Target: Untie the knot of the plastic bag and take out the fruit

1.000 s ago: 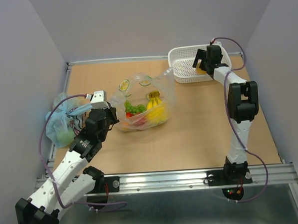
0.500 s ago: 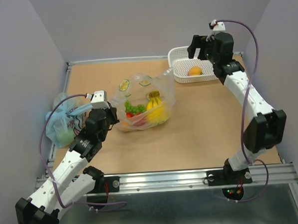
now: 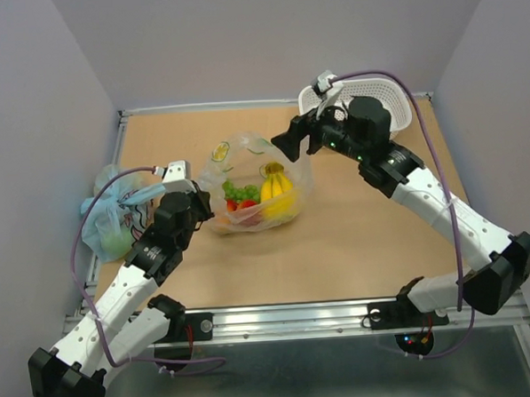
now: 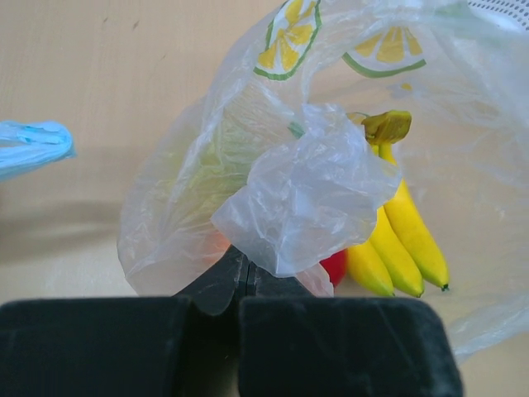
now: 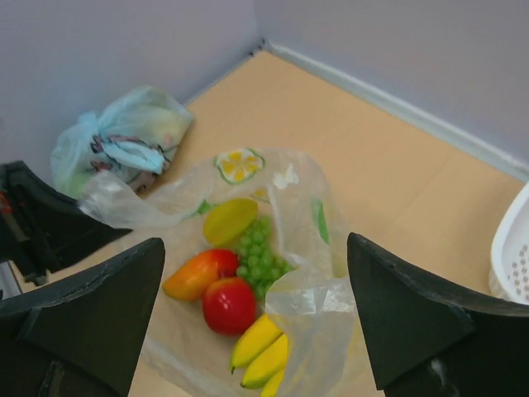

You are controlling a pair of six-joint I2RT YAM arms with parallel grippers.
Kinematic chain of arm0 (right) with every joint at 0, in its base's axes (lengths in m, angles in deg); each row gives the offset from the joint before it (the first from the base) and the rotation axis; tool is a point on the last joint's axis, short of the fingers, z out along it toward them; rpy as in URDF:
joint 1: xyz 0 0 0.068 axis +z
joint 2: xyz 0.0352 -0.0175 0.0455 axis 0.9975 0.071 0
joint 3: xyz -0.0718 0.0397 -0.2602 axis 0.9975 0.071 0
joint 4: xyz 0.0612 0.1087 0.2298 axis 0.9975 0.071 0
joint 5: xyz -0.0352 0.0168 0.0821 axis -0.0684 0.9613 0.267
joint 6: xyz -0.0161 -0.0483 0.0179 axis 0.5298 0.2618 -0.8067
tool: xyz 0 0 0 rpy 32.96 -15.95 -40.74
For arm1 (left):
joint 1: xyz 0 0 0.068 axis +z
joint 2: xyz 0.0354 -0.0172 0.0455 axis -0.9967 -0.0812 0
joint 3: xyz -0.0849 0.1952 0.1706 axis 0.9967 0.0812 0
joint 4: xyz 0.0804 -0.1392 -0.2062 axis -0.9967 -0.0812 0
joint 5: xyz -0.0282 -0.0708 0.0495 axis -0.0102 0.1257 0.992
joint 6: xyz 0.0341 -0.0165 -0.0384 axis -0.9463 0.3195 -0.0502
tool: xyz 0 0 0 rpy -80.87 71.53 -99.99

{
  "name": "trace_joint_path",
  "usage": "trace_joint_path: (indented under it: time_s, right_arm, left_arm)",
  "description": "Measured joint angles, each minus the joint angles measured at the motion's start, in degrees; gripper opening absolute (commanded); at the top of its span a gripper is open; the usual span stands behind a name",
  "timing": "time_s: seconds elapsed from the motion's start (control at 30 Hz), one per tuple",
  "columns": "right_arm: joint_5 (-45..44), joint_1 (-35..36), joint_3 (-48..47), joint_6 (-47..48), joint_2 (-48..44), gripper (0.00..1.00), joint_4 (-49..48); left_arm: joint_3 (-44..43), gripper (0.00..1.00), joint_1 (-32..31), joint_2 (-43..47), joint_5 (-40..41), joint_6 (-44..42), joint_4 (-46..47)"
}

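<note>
The clear plastic bag (image 3: 286,166) lies mid-table with its mouth open; no knot shows on it. Inside are yellow bananas (image 3: 278,187), green grapes (image 3: 240,193) and a red apple (image 3: 246,205). The right wrist view also shows an orange-red peach-like piece (image 5: 196,273) and a yellow-green piece (image 5: 229,219). My left gripper (image 3: 203,209) is shut on the bag's near-left edge, with film bunched over its tips (image 4: 244,265). My right gripper (image 3: 293,142) is open and empty, hovering above the bag's far right side (image 5: 254,248).
A white perforated basket (image 3: 392,85) stands at the back right, partly hidden by my right arm; its rim shows in the right wrist view (image 5: 512,248). A knotted light-blue bag (image 3: 111,220) lies at the table's left edge beside my left arm.
My right gripper has swung left from over the basket, where an orange lay, to above the clear bag. The left arm and the bag have stayed put.
</note>
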Motion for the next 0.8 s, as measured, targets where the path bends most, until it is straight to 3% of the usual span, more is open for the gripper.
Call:
trace_joint_path:
  time_s: [0.03, 0.1, 0.13, 0.17, 0.23, 0.43, 0.57, 0.8]
  right_arm:
    - [-0.4, 0.1, 1.2, -0.1, 0.6, 0.88, -0.1]
    - [-3.0, 0.2, 4.6, -0.7, 2.8, 0.70, -0.2]
    - [-4.5, 0.2, 6.5, -1.5, 4.2, 0.60, -0.3]
    - [-5.6, 0.2, 8.3, -1.9, 5.5, 0.39, -0.1]
    - [-9.3, 0.2, 13.3, -3.4, 8.5, 0.24, -0.3]
    - [-18.1, 0.1, 26.2, -8.7, 12.1, 0.18, -1.7]
    - [-22.9, -0.1, 29.7, -12.6, 15.2, 0.04, -4.4]
    - [-30.0, -3.9, 32.9, -20.4, 17.5, 0.03, -6.3]
  left_arm:
    - [0.0, 0.00, 0.0, 0.0, -0.1, 0.4, -0.2]
    - [0.1, 0.00, 0.0, 0.2, -0.2, 1.8, -1.0]
    - [0.4, 0.00, 0.0, 0.5, -0.3, 2.7, -1.3]
    - [0.8, 0.00, 0.0, 1.0, -0.4, 3.9, -2.0]
    - [1.5, 0.00, 0.0, 2.2, -0.4, 5.7, -3.2]
    - [5.2, 0.00, 0.0, 5.4, -0.3, 12.9, -7.5]
    - [7.0, 0.00, 0.0, 5.5, -1.1, 16.5, -9.2]
    - [7.2, 0.00, 0.0, 5.8, -1.4, 19.5, -10.8]
